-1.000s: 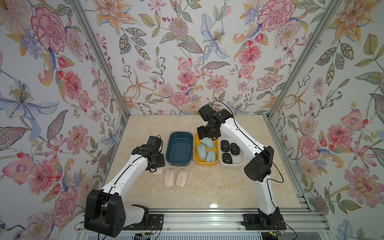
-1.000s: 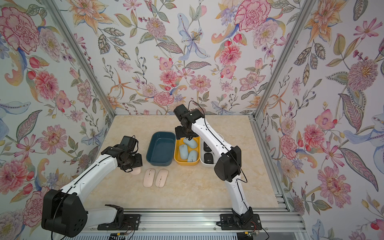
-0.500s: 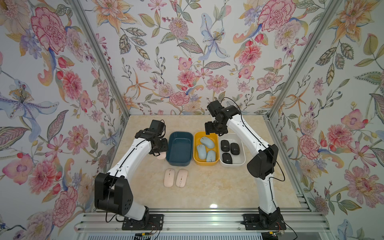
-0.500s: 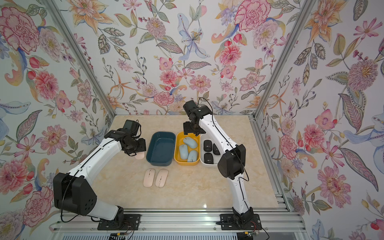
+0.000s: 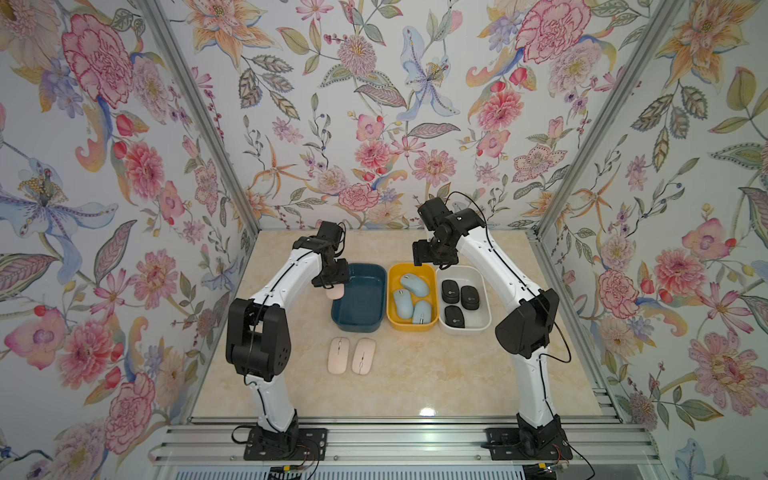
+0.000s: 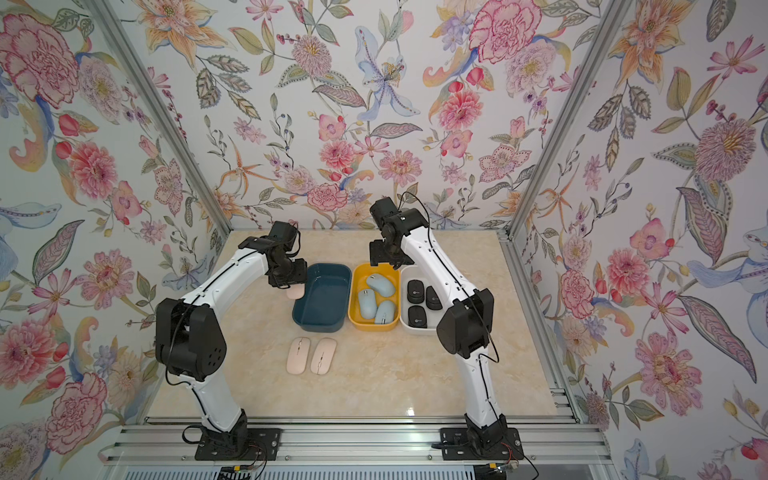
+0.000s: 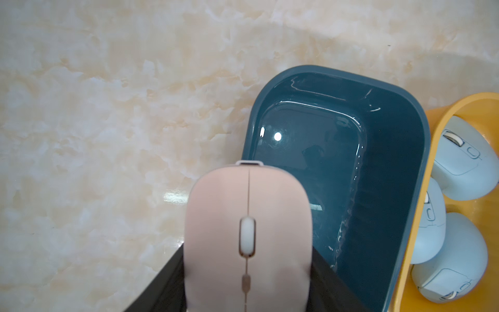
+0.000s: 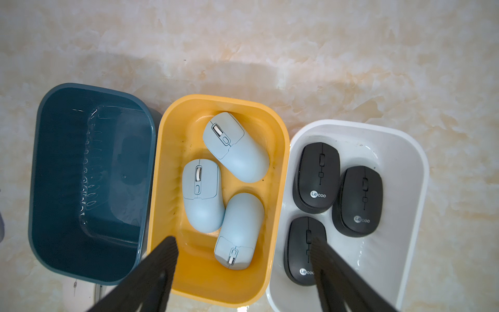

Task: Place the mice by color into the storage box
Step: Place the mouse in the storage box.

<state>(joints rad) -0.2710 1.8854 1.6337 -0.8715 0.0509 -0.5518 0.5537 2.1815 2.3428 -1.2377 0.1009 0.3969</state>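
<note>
The left arm (image 5: 286,274) is bent forward and the left end effector (image 5: 331,283) is pointed down, clamped on a pink mouse (image 5: 335,293). The right arm (image 5: 490,266) is arched likewise; the right end effector (image 5: 428,261) is held downward, jaws parted.

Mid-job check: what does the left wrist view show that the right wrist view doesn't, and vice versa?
Only the left wrist view: the flat pale pink oval mouse, clamped in the left claw.
Only the right wrist view: the white plastic box holding three short black mice, and the right claw, open and empty.
Both: the dark teal plastic box, with no mouse in it, and the yellow plastic box holding three light blue mice, all on the marbled beige tabletop.
</note>
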